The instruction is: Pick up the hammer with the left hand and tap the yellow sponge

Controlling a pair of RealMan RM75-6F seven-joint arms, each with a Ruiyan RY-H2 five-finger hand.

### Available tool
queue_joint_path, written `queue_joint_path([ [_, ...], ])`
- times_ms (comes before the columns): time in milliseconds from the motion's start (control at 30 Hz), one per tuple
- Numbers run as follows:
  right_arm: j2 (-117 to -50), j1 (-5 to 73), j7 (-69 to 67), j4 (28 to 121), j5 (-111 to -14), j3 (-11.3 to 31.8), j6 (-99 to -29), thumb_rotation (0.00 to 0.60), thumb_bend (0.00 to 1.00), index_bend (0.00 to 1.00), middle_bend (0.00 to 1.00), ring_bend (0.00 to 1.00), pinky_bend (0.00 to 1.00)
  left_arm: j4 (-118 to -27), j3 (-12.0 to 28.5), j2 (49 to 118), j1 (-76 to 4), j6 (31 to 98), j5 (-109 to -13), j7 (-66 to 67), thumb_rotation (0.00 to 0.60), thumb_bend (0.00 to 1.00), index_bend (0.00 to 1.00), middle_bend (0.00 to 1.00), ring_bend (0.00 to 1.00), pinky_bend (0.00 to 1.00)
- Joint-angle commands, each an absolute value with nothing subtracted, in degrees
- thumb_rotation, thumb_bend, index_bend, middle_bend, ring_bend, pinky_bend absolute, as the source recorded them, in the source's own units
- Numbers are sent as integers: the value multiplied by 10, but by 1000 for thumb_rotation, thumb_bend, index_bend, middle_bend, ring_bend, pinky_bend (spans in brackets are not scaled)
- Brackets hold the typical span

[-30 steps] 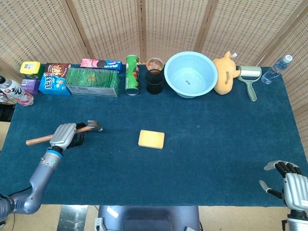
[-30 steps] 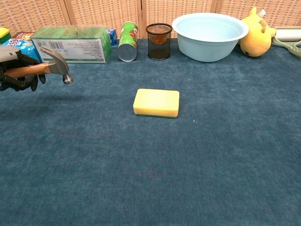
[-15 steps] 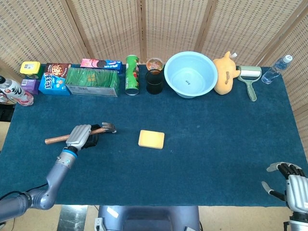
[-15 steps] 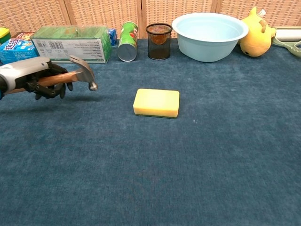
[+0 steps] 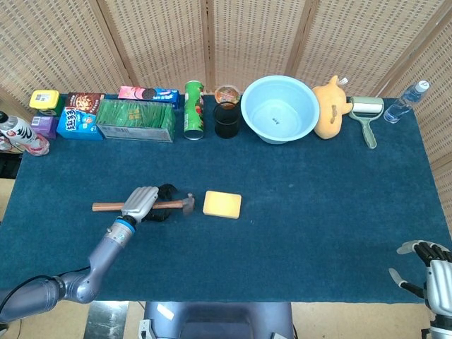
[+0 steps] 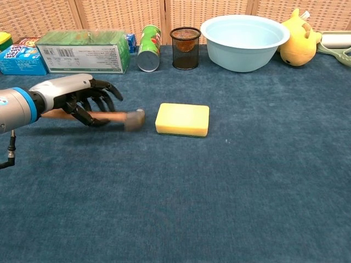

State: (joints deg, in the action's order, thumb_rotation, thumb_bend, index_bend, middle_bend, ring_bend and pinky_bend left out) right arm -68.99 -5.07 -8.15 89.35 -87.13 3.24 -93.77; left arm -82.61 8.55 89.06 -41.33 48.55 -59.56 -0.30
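Hammer (image 6: 118, 116) under left hand (image 6: 77, 98).

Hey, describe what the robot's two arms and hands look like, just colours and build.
The left hand has a silver-grey back shell and black fingers. A bright blue band rings its wrist, and the forearm behind it is a smooth silver-grey tube. A thin dark cable hangs below that forearm. The right hand, at the head view's lower corner, shows the same grey shell and black fingers.

The hammer (image 6: 118, 116) head is motion-blurred; the right hand (image 5: 432, 272) is cut off at the frame edge.
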Motion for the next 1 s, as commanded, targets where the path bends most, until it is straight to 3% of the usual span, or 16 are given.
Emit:
queue_joint_path([
  [33,-690,-51,-81,894,-873,31,-938,600,219,463,413,332,241,-833,84,884,-416,481,-610,-6,600,150,0,89,16,154],
  [333,-691,-45,-80,893,-880,33,-935,600,219,462,413,332,241,-880,74,839,-375,549,-693,-50,600,148,0,64,0,128],
  [733,-691,-13,-55,906,-901,33,-900,600,219,462,413,332,237,-978,-16,696,-216,746,-790,-77,600,193,3,80,26,145],
  [1000,-693,8,-28,924,-916,31,-879,600,218,471,414,332,237,-986,-71,620,-103,864,-820,-104,600,193,58,115,48,146],
])
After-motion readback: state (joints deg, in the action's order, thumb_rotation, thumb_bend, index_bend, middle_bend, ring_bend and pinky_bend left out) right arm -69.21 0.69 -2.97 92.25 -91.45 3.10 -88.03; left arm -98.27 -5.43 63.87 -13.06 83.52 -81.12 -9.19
